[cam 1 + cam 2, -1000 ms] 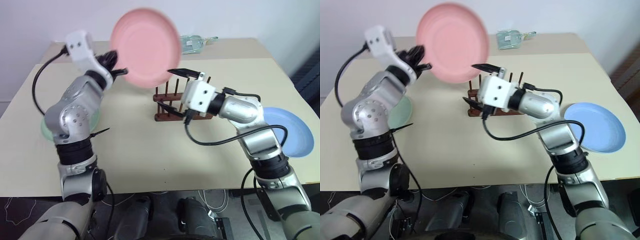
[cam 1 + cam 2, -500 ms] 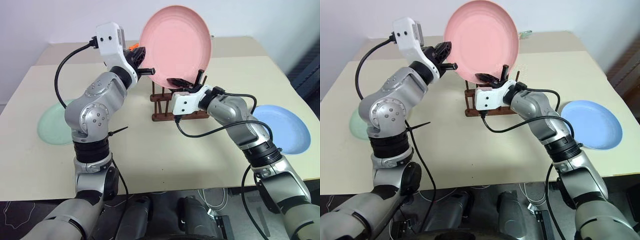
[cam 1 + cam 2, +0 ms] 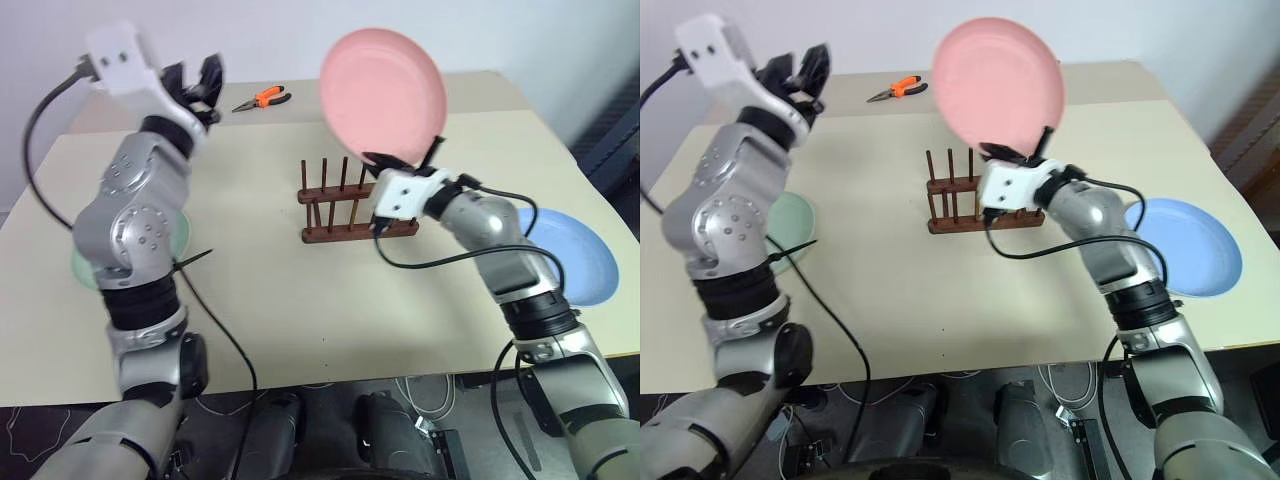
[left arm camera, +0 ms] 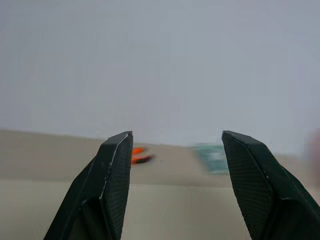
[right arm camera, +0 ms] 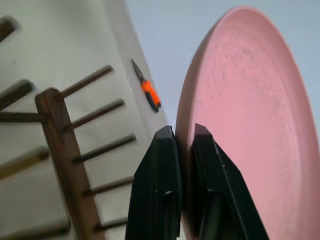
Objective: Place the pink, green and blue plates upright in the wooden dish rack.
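The right pincer (image 5: 184, 137) is closed on the rim of the pink plate (image 5: 250, 120), beside the wooden dish rack (image 5: 65, 150) and orange pliers (image 5: 149, 94).

Plates and rack on the table

The round pale pink plate (image 3: 383, 95) stood upright, pinched at its lower rim by the right gripper (image 3: 403, 163), above the dark-brown wooden peg rack (image 3: 350, 208); the light blue plate (image 3: 577, 258) and mint green plate (image 3: 792, 227) lay flat, well apart from it.

Even, bright, diffuse light covers the table (image 3: 250, 300), with only soft, faint shadows under the wooden dish rack (image 3: 355, 205) and no glare. The left gripper (image 3: 195, 85) is smeared by motion blur. Past its fingers (image 4: 112, 170), the pliers (image 4: 140, 155) lie out of focus.
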Robot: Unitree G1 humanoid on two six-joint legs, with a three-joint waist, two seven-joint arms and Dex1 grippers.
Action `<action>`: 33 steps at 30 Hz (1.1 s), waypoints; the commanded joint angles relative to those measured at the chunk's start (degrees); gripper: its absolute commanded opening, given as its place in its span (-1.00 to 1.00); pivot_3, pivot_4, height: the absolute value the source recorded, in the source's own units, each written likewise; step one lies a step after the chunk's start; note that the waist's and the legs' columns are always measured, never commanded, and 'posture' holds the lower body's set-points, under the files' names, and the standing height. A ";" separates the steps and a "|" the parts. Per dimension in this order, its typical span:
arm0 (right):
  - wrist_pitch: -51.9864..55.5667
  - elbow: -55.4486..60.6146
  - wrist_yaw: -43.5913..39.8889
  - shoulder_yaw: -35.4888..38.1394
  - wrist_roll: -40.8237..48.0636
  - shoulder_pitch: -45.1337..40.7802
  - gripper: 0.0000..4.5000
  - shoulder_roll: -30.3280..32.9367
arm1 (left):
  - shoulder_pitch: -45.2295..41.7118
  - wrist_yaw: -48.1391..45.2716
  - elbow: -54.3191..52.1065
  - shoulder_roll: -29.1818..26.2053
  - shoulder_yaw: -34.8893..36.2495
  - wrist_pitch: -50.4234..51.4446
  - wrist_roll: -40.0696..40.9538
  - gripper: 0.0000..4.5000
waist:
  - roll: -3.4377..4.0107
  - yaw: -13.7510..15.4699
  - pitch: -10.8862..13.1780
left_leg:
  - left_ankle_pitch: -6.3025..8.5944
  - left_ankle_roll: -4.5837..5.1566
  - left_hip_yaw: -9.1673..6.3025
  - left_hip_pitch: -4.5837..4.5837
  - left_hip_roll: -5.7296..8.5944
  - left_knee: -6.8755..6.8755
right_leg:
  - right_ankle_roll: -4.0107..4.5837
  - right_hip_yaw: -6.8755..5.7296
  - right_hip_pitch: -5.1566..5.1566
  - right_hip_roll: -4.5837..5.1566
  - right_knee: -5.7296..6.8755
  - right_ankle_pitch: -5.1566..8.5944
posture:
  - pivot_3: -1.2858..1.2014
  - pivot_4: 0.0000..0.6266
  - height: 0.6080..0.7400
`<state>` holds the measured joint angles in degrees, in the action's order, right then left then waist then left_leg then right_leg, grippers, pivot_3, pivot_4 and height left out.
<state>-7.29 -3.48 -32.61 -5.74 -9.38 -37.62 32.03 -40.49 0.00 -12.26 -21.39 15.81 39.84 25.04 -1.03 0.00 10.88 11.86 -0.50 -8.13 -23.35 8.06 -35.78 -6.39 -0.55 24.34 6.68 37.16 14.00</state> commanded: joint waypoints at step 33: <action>48.52 7.93 6.82 26.67 64.87 2.32 -1.00 -6.35 | 27.32 -37.98 -15.41 -9.23 -17.39 -7.45 3.94 0.33 | 0.13 0.60 0.05 | 0.34 0.56 0.22 -0.07 -0.22 0.04 | 0.10 0.12 0.11 0.08 -0.21 -0.06 | 0.03 -0.52 1.00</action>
<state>41.80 3.47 -25.67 19.78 55.22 -34.58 25.48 -13.16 -37.68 -25.53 -30.84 -1.49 32.45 28.28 -0.90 0.60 10.93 12.20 0.06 -7.91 -23.42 7.84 -35.74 -6.29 -0.44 24.46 6.75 36.95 13.95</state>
